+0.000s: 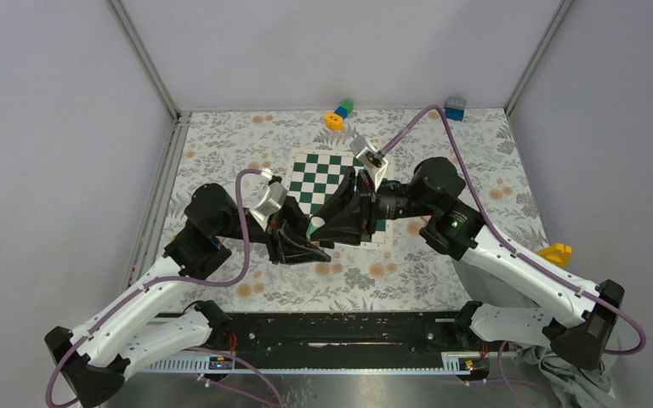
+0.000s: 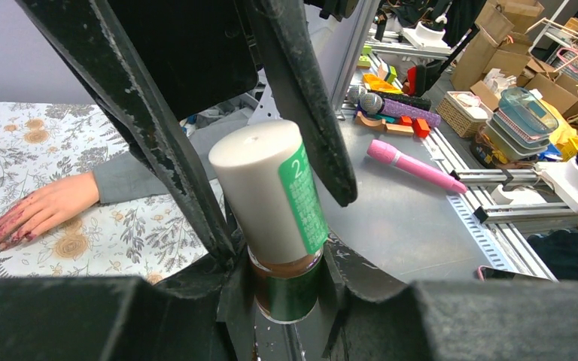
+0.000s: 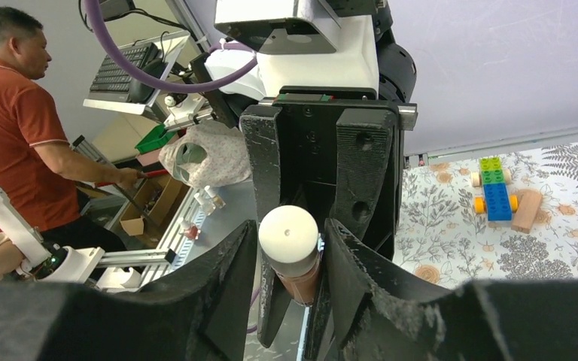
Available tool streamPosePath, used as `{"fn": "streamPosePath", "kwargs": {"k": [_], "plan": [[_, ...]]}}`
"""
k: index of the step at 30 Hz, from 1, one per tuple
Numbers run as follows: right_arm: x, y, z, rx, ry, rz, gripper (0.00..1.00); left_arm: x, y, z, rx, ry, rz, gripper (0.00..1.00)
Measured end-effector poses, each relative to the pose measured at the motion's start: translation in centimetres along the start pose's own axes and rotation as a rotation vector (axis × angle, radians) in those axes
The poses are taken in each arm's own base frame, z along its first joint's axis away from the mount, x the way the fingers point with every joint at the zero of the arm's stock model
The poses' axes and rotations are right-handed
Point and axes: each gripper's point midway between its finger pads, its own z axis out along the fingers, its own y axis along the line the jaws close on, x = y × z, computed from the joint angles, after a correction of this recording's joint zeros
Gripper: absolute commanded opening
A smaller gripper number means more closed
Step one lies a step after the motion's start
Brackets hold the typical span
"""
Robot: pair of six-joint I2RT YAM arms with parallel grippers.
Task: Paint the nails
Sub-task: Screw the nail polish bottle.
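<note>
Left wrist, bottle, green label reading "2"

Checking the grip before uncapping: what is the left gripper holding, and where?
The polish bottle, by its green lower body; the right gripper flanks its white cap.

Top camera's high behind my bases, looking down over the whole desk. Left wrist camera faces right, tight on the white-capped bottle; right wrist camera stares back leftward (cap end-on, just as close), so both share that bottle.
</note>
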Motion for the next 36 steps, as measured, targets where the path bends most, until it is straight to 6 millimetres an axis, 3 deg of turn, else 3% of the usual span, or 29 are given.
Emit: {"fn": "streamPosePath", "kwargs": {"k": [6, 16, 28, 36], "plan": [[0.2, -0.2, 0.0, 0.006, 0.008, -0.007, 0.34, 0.0, 0.1, 0.0, -0.006, -0.004, -0.006, 0.00], [0.9, -0.7, -0.6, 0.055, 0.032, -0.024, 0.00, 0.7, 0.7, 0.3, -0.012, 0.015, -0.048, 0.00], [2.3, -2.1, -1.5, 0.189, 0.108, -0.097, 0.00, 2.3, 2.1, 0.3, -0.067, 0.059, -0.104, 0.00], [2.8, -5.1, -2.1, 0.365, 0.109, -0.026, 0.00, 3.4, 5.2, -0.4, -0.254, 0.080, -0.131, 0.00]]}}
